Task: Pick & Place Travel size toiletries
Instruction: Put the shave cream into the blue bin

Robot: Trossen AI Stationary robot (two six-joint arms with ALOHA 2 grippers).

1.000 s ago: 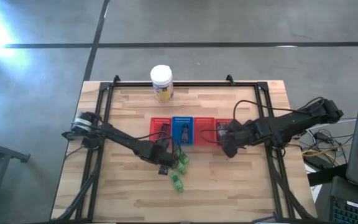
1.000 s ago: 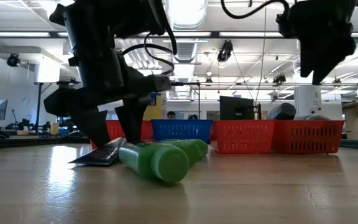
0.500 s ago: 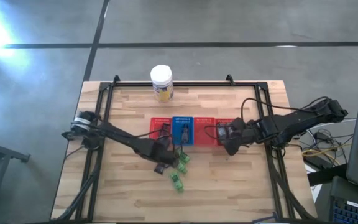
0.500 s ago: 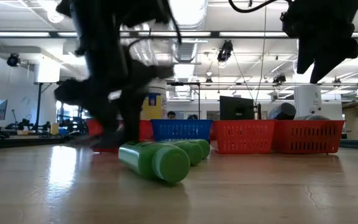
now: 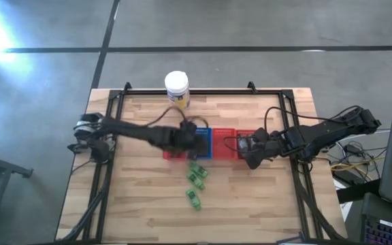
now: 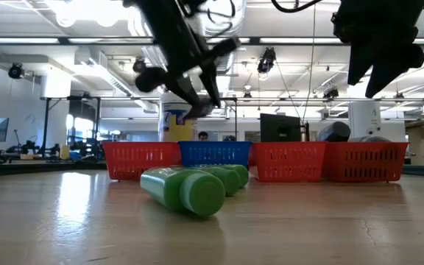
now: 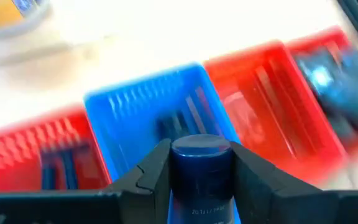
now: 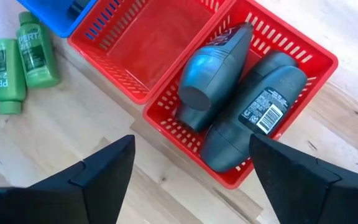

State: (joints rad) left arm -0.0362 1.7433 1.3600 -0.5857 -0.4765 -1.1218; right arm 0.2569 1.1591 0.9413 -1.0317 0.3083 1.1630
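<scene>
My left gripper [image 7: 201, 186] [image 5: 190, 140] hangs above the blue mesh tray [image 7: 126, 115] [image 5: 201, 141], shut on a dark navy toiletry [image 7: 201, 165]. In the low view it is raised well over the trays [image 6: 197, 99]. My right gripper [image 8: 191, 180] [image 5: 249, 152] is open and hovers over the rightmost red tray [image 8: 303, 59], where several grey bottles [image 8: 213, 74] [image 8: 257, 112] lie heaped. Green bottles [image 5: 197, 174] [image 6: 186, 190] [image 8: 17, 56] lie on their sides on the wood, nearer than the trays. My left gripper pinches the dark navy toiletry between its two fingers, one on each side of its body [image 7: 197, 186]. Its rounded end [image 7: 201, 148] sticks out past the fingertips. It is lifted clear, over the blue tray.
Several small mesh trays stand in a row mid-table: red [image 5: 174, 144], blue, red [image 5: 224, 141], red [image 5: 245, 138]. Dark pieces lie in the blue tray [image 7: 179, 121] and the left red one [image 7: 61, 165]. A white jar with yellow label [image 5: 176, 90] stands at the far edge.
My left gripper has taken the dark navy piece off the table beside the green bottles, risen, and swung toward the far edge to above the blue tray. The piece is now lifted clear. The green bottles have stayed in place.
</scene>
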